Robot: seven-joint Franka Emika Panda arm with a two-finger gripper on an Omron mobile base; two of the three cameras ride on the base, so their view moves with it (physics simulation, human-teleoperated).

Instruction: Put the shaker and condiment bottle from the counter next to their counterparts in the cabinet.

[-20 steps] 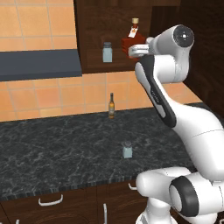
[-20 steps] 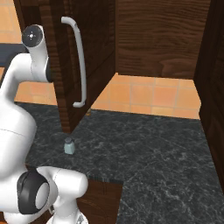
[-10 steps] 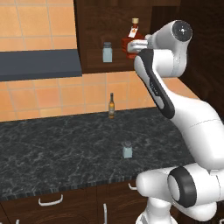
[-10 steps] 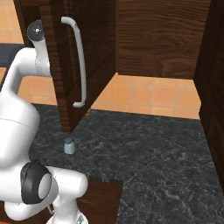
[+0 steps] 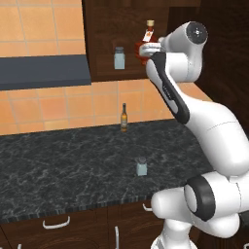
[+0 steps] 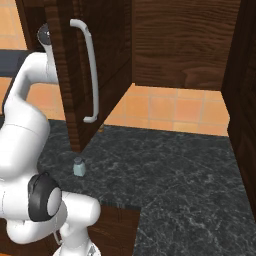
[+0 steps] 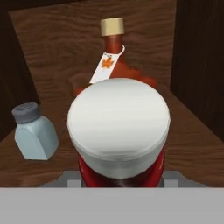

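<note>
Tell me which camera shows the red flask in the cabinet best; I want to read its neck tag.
The hand view: the red flask rises behind the condiment bottle, tan stopper and tag plain. The left base view shows it small, partly behind the arm; in the right base view the cabinet door covers it.

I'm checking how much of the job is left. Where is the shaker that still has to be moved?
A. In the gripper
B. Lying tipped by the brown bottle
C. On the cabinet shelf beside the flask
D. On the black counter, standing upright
D: the shaker stands upright on the black counter, apart from the slim brown bottle.

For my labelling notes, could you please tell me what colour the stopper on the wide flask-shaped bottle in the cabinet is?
Tan, on the wide red flask-shaped bottle; the hand view shows it best.
</note>
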